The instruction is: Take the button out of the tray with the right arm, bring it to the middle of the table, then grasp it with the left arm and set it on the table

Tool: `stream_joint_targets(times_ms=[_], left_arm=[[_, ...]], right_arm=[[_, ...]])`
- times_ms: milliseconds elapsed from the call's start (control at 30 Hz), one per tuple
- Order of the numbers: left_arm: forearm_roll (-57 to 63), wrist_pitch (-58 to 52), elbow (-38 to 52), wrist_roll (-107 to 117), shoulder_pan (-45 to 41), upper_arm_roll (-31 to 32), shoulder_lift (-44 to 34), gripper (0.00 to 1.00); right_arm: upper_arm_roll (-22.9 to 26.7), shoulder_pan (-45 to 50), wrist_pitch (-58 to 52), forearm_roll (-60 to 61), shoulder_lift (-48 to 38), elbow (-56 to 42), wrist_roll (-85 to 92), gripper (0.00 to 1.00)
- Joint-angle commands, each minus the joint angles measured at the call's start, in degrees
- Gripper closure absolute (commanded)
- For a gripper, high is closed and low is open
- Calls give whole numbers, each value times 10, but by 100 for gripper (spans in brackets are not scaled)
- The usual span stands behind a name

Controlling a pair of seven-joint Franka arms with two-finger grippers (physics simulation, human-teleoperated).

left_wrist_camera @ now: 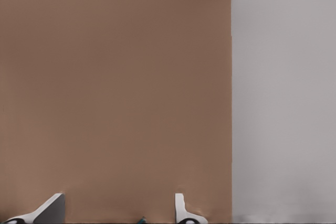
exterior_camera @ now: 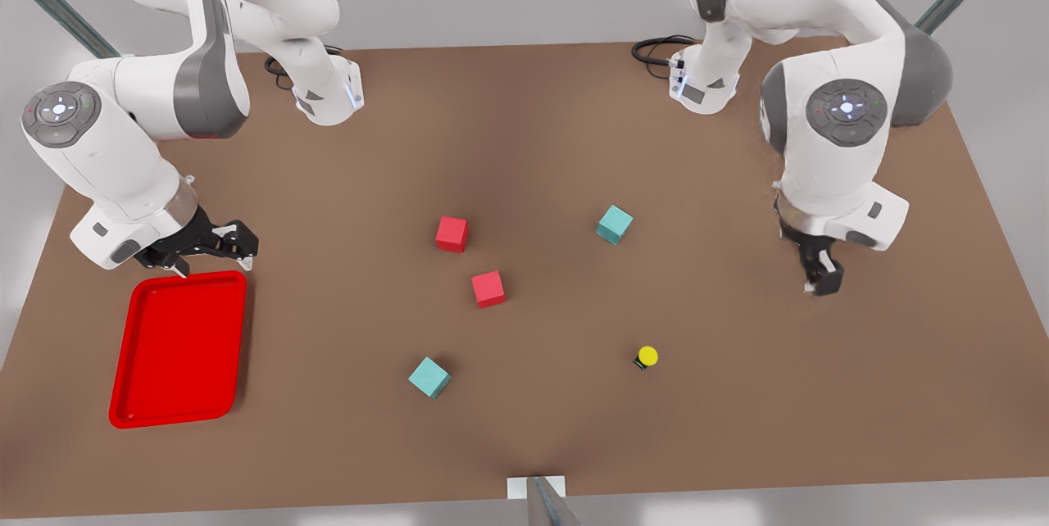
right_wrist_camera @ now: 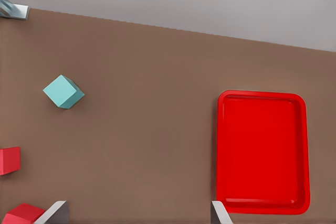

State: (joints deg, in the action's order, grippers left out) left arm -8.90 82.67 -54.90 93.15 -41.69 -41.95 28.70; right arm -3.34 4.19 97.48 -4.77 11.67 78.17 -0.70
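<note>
With the button [exterior_camera: 647,357] already sitting alone on the brown surface [exterior_camera: 557,141], well clear of the empty red tray [exterior_camera: 179,348], the job looks finished. The right gripper [exterior_camera: 215,264] hovers at the tray's far rim, jaws spread, holding nothing. The left gripper [exterior_camera: 822,280] hangs well apart from the button, jaws apart too in its wrist view, empty.

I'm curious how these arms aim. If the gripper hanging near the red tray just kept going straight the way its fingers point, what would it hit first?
The right gripper points down, so it would probably meet the tray at its far rim, or the bare table just beside it; depth is unclear.
</note>
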Motion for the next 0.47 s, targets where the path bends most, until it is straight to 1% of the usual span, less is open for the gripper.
stream_joint_targets(times_ms=[0,33,67,100,167,233,433], left_arm=[[115,-156,-23,-1097,154,290,-98,0],[143,-49,-157,-987,217,393,-180,0],[140,34,-283,-975,249,421,-235,0],[137,76,-329,-976,289,460,-245,0],[132,62,-331,-999,289,461,-204,0],[132,55,-331,-1040,290,461,-201,0],[132,44,-327,-1060,291,461,-218,0]], right_arm=[[0,-1,0,0,-1,0,0,0],[0,0,0,0,-1,0,0,0],[0,-1,0,0,-1,0,0,0],[0,-1,0,0,-1,0,0,0],[0,-1,0,1,-1,0,1,0],[0,-1,0,0,-1,0,0,0],[0,-3,0,6,0,2,-2,0]])
